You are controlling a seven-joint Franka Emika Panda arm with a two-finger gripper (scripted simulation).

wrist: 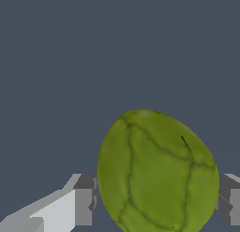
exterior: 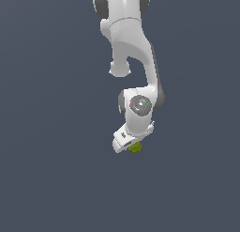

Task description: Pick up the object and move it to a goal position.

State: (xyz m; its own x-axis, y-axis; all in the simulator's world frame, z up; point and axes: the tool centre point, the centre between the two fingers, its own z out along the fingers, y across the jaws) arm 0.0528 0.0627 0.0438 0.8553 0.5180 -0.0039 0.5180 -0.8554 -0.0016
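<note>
Exterior view shows the white arm (exterior: 133, 62) reaching down over a plain dark grey surface (exterior: 47, 179), its wrist bent so the gripper (exterior: 133, 147) points downward and toward the exterior view's right. Just at the gripper's tip sits the object (exterior: 135, 148), an olive-green lump partly hidden by the hand. Wrist view shows the object (wrist: 157, 172) filling the gap between the two fingers (wrist: 84, 200), which press in on either side of it, clamped onto it.

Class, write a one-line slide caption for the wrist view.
Wrist camera close-up: the olive-green object sits between the gripper fingers, filling the gap above a plain dark floor.
</note>
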